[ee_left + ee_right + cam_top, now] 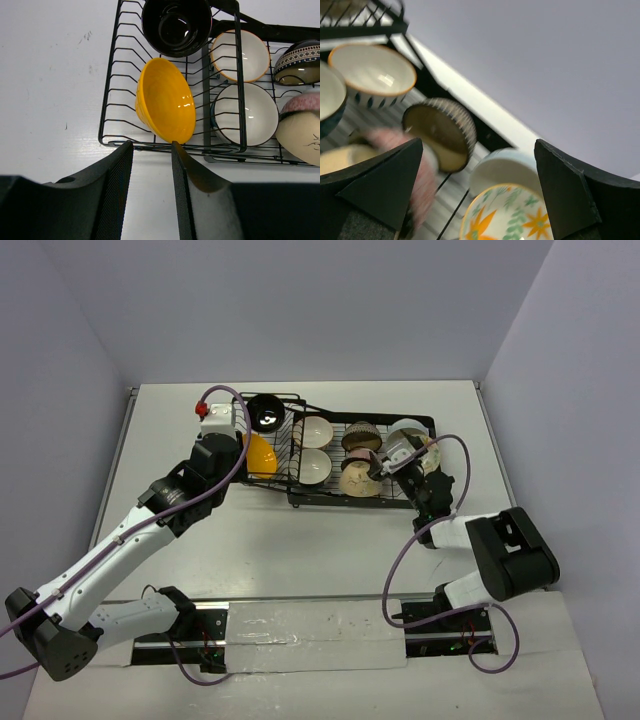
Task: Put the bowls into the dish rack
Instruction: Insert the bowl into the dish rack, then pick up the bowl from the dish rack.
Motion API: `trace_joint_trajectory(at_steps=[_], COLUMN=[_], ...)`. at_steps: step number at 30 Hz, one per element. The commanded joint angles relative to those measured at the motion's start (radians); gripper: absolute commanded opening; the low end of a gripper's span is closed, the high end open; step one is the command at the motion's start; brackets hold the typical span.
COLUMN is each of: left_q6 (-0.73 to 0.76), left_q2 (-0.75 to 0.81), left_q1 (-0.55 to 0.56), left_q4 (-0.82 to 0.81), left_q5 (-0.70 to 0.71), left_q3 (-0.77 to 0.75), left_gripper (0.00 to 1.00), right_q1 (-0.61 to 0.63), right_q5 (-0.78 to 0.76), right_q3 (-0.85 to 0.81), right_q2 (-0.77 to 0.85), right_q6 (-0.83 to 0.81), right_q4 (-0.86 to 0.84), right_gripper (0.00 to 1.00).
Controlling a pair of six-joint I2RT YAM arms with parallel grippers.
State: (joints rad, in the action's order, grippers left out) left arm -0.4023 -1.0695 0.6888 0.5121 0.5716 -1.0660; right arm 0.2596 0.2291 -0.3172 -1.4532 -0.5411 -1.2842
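- The bowls (315, 465) sit in the dish rack (345, 503), near the far edge of the tabletop (330, 550); the orange-yellow bowl (167, 100) leans on edge at the rack's left end.
- Only the left wrist view shows the left gripper (151, 150) partly closed, just before the rack's near rim.
- The right wrist view shows a flowered bowl (510, 215) below the right gripper (477, 147), which is spread wide and grasps nothing.

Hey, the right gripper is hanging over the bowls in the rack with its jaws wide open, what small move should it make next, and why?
Probably lift the right gripper straight up, clear of the dish rack. Its jaws stand wide with nothing between them, the flowered bowl already lies in the rack beneath, and no bowl shows on the table.
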Motion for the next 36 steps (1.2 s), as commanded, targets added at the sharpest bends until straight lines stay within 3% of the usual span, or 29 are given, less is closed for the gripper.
trace_joint_trajectory(at_steps=[1,13,20,28,32,36], left_q6=[0.01,0.008,0.006,0.005,0.005,0.005], left_q2=[0.031,0.028,0.025,0.019,0.01,-0.001], left_q1=[0.003,0.003,0.003,0.003,0.003,0.003], left_q4=[-0.035,-0.034,-0.035,-0.037,-0.035,-0.035], left_q5=[-0.015,-0.022,-0.022,-0.006,-0.001,-0.001], left_q3=[-0.015,-0.017,-0.014,-0.012,-0.011,-0.009], left_gripper=[0.41,0.41,0.41,0.41,0.42,0.42], right_q1=[0.006,0.006,0.012,0.044,0.159,0.317], right_q5=[-0.03,-0.002,0.018,-0.132,-0.261,-0.474], right_q3=[-0.066,-0.071,-0.219,-0.293,-0.361,-0.373], right_q2=[0.069,0.152,0.33,0.465,0.505,0.481], right_q6=[-0.023,-0.011,0.154,0.464,0.503,0.466], right_q4=[-0.158,-0.015,0.578,0.882,1.15,1.223], right_gripper=[1.0,1.0,1.0,1.0,1.0,1.0])
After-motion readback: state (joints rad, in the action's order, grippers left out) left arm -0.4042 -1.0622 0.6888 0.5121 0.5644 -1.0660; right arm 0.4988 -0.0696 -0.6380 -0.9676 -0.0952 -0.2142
